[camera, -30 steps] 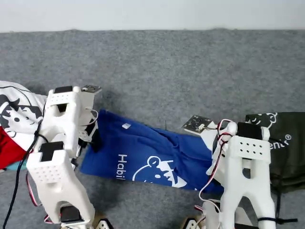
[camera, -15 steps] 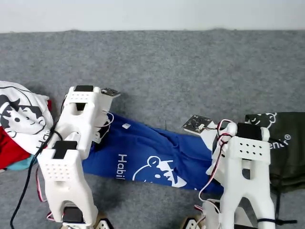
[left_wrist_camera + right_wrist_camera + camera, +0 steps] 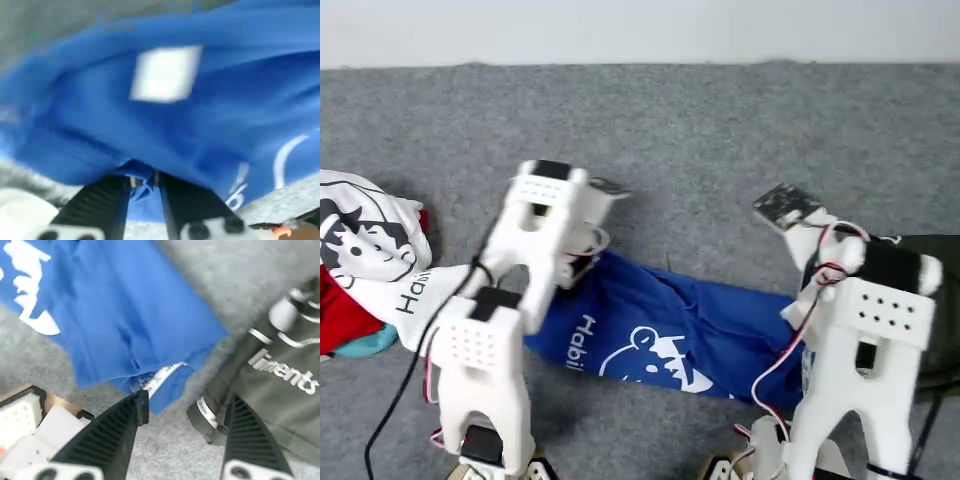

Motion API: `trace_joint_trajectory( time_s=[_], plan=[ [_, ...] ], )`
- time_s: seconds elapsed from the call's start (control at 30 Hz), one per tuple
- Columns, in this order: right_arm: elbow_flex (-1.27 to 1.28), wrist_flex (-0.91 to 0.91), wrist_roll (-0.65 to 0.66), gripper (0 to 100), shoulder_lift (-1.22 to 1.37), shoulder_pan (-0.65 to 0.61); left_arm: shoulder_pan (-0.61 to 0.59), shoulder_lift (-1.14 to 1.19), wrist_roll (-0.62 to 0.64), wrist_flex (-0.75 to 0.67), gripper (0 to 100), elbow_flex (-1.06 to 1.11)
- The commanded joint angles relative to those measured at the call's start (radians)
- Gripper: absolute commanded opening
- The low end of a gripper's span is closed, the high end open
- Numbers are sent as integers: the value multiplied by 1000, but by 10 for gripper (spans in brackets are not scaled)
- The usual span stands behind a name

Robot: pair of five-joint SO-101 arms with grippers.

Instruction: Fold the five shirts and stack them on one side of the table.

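Observation:
A blue shirt [image 3: 690, 335] with white print lies crumpled across the grey table between my two arms. My left gripper [image 3: 575, 270] stands at the shirt's left end, shut on a fold of the blue cloth [image 3: 142, 182]. A white label [image 3: 165, 72] shows on the shirt just beyond it. My right gripper [image 3: 182, 435] hangs open above the blue shirt's right end [image 3: 150, 340], holding nothing. A dark green shirt [image 3: 280, 375] lies right beside that end.
A white cartoon-print shirt [image 3: 365, 250] is piled on a red shirt [image 3: 340, 315] and a teal one [image 3: 370, 342] at the table's left edge. The dark green shirt [image 3: 950, 340] lies at the right edge. Bare grey table [image 3: 700, 130] stretches behind.
My left gripper has moved right, dragging the blue shirt's left end toward the middle. The right arm has risen and shifted right, off the shirt's right end.

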Motion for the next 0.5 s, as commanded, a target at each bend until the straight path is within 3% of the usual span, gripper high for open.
trace_joint_trajectory(
  time_s=[0.0,0.47],
  plan=[
    [-41,-2,-15,255,-24,50,137,-120,-32,26,13,-16],
    [-38,-2,-66,255,-24,68,525,-330,-81,20,13,-101]
  ],
)
